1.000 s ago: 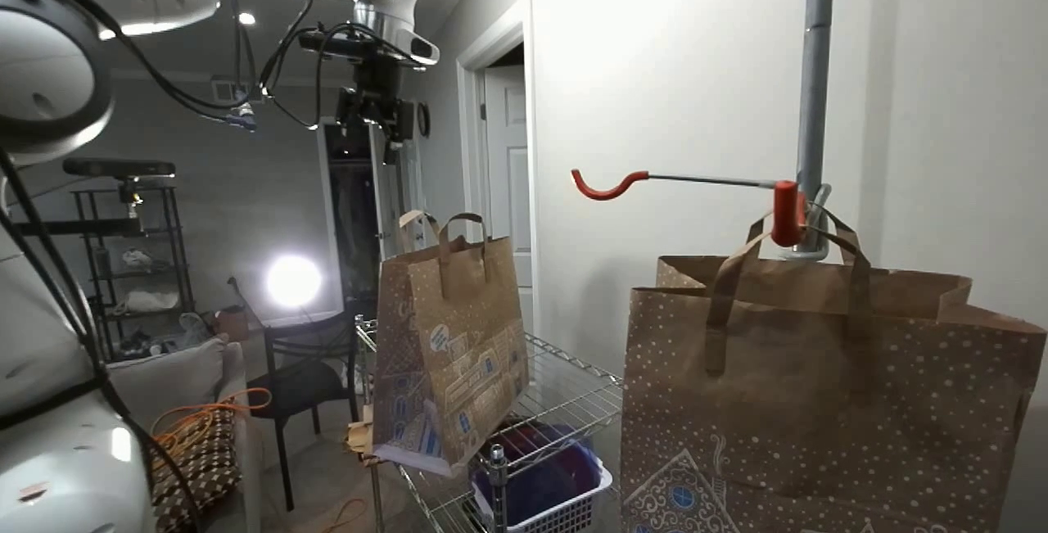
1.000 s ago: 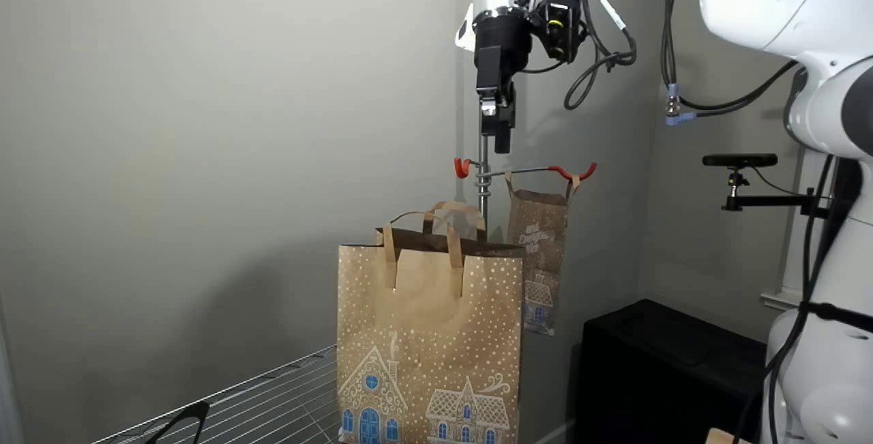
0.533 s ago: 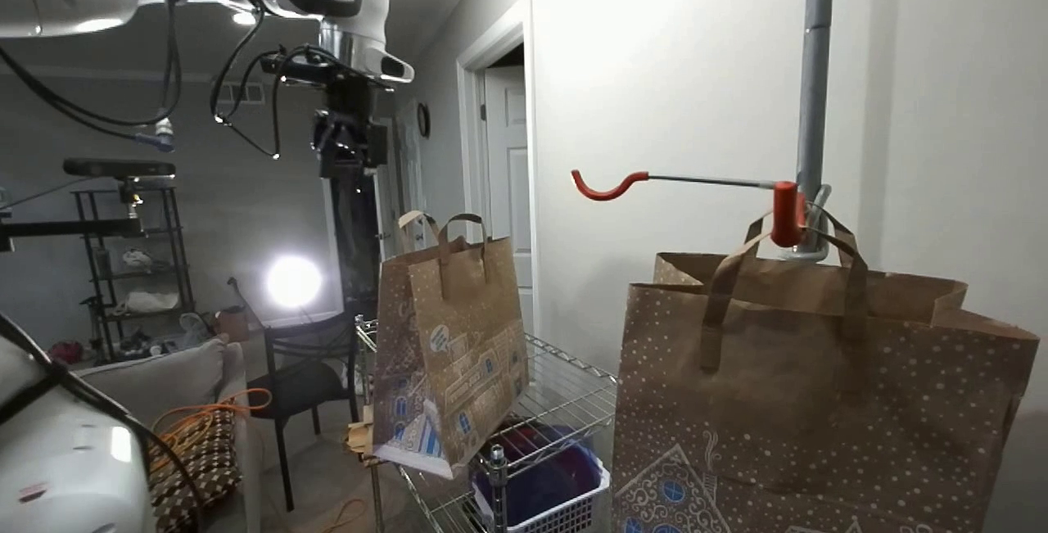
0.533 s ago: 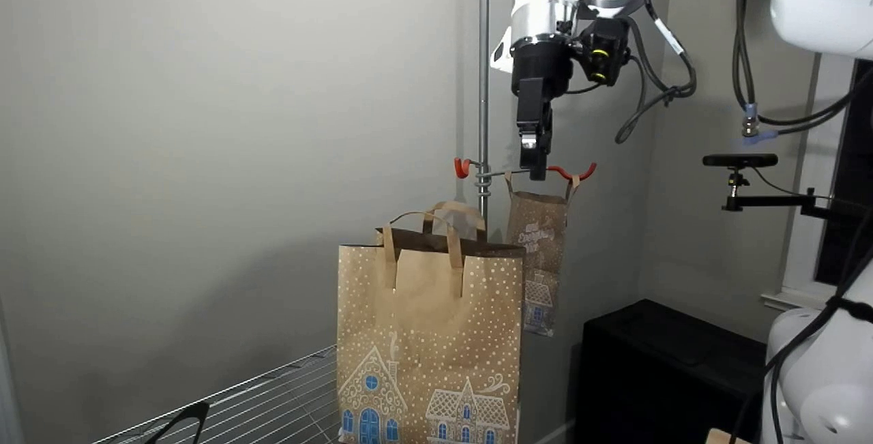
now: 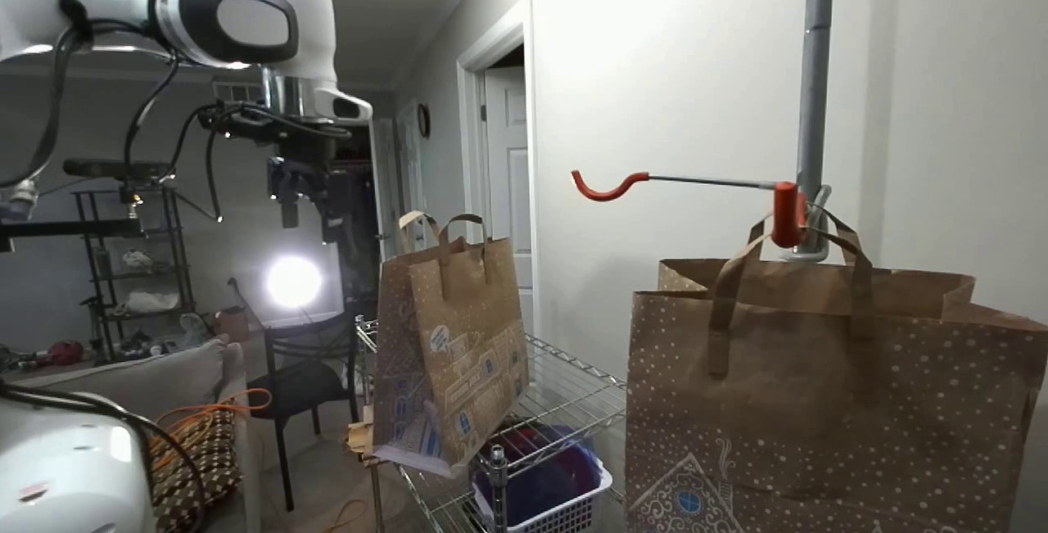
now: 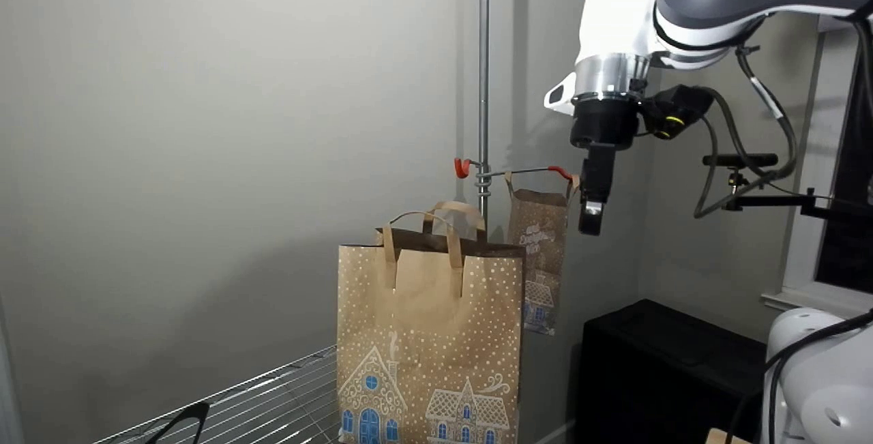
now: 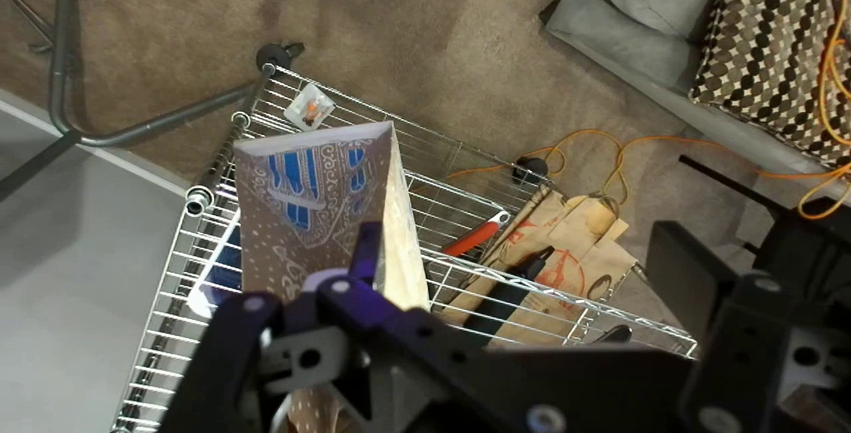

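Note:
My gripper (image 5: 311, 226) hangs in mid-air with its jaws wide apart and nothing between them. A brown paper bag (image 5: 467, 328) with looped handles and printed houses stands on a wire rack (image 5: 498, 476), right of the gripper and lower. In the wrist view, the bag (image 7: 312, 200) lies behind the left finger (image 7: 365, 250) in the picture; touching cannot be judged, though the exterior views show them apart. A second brown bag (image 6: 539, 253) hangs from a red-tipped hook arm, and the gripper (image 6: 592, 219) shows to its right in that exterior view.
A grey pole (image 6: 483, 76) carries the hook arms; one bare red hook (image 5: 604, 194) juts out. Below the rack top sit a white basket (image 5: 565, 514) and folded paper bags (image 7: 572, 267). A black chest (image 6: 661, 369), a chair (image 5: 307, 386) and a sofa (image 7: 618, 54) stand around.
The arm has drawn away from the standing bag and come lower, leftward or rightward depending on the exterior view. The gripper stays open. Standing bag unmoved; the hanging bag sways slightly.

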Tool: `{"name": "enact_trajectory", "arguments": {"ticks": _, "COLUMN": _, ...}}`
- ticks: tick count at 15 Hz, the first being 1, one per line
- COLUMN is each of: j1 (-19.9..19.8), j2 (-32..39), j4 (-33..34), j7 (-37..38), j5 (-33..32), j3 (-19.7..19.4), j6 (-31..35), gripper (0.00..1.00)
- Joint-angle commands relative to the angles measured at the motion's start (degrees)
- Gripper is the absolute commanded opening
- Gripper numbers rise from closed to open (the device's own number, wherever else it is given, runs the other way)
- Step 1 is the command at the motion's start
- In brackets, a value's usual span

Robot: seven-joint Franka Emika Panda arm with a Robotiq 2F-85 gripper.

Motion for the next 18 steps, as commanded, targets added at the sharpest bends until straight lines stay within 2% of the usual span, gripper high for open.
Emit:
{"name": "enact_trajectory", "arguments": {"ticks": 1, "j1": 1.03, "j2": -11.19, "j4": -14.44, "j7": -4.67, "j5": -1.44, "j3": -1.73, "j6": 4.6, "gripper": 1.0}}
{"name": "enact_trajectory", "arguments": {"ticks": 3, "j1": 0.02, "j2": -13.51, "j4": -19.99, "j7": -6.79, "j5": -4.23, "j3": -2.47, "j6": 7.9, "gripper": 1.0}}
{"name": "enact_trajectory", "arguments": {"ticks": 4, "j1": 0.56, "j2": -9.42, "j4": -13.55, "j7": -3.49, "j5": -2.69, "j3": -1.61, "j6": 3.78, "gripper": 1.0}}
{"name": "enact_trajectory", "arguments": {"ticks": 7, "j1": 0.65, "j2": -12.5, "j4": -19.14, "j7": -4.78, "j5": -3.92, "j3": -2.68, "j6": 6.67, "gripper": 1.0}}
{"name": "enact_trajectory", "arguments": {"ticks": 11, "j1": 0.65, "j2": -12.93, "j4": -19.29, "j7": -4.79, "j5": -3.95, "j3": -2.7, "j6": 6.72, "gripper": 1.0}}
{"name": "enact_trajectory", "arguments": {"ticks": 14, "j1": -0.83, "j2": -10.43, "j4": -14.19, "j7": -4.37, "j5": -7.83, "j3": -1.97, "j6": 7.26, "gripper": 1.0}}
{"name": "enact_trajectory", "arguments": {"ticks": 18, "j1": 0.04, "j2": -5.27, "j4": -8.19, "j7": -6.7, "j5": -11.6, "j3": -2.49, "j6": 11.08, "gripper": 1.0}}
